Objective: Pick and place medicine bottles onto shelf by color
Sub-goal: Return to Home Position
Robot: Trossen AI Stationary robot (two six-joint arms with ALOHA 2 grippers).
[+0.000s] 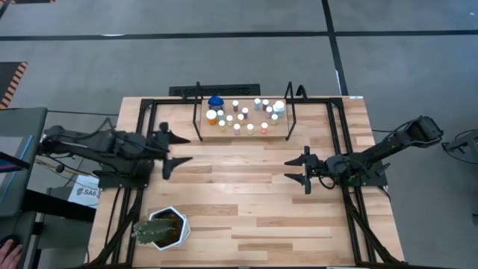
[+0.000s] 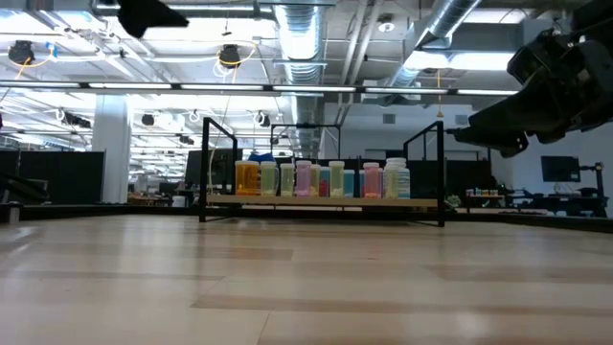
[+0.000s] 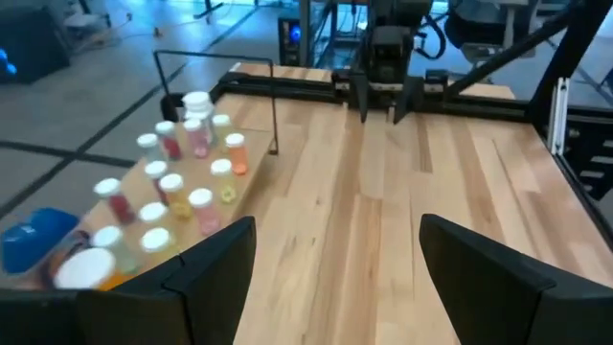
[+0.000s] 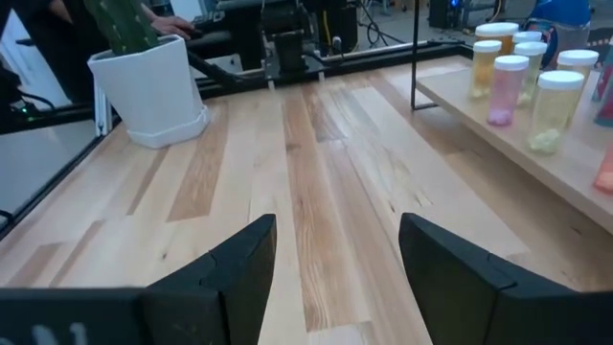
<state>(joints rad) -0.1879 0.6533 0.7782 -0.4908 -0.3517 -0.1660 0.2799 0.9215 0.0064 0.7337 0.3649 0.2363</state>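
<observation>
Overhead first: the left claw (image 1: 183,149) hangs spread and empty over bare worktop (image 1: 246,217). The right claw (image 1: 293,169) faces it from well apart, also spread and holding nothing. The shelf (image 1: 246,137) lies beyond both claws, off to the side of each. It is nearer the left claw, whose upper finger is close to the shelf's black end rod (image 1: 199,119). All the medicine bottles (image 1: 243,116) in sight stand packed on that plank, including a wider one with a blue lid (image 1: 216,101). None shows on the worktop near either claw. A potted plant (image 1: 160,228) sits on the near side of the left claw, well apart from it.

From worktop height, the bottles (image 2: 316,179) stand upright in a tight row on the shelf (image 2: 326,200). Both arms are raised above them, out at the sides.

Past the left claw (image 3: 335,278), its fingers (image 3: 211,278) stand wide with nothing between them. The bottles (image 3: 182,192) cluster just off to one side, and the other arm is far ahead.

Past the right claw (image 4: 340,278), the gap is again wide and bare. The nearest bottles (image 4: 512,86) are ahead and to one side, and the plant (image 4: 153,91) is ahead on the other.

The placing looks finished, so what remains is likely parking the arms. The main risk I see is the left claw's spread fingers clipping the end rod if the arm swings. That would jolt the plank and could topple several of the close-packed bottles at once. The right claw has more room, so its risk seems smaller. I cannot tell from here whether every colour group is kept apart.
</observation>
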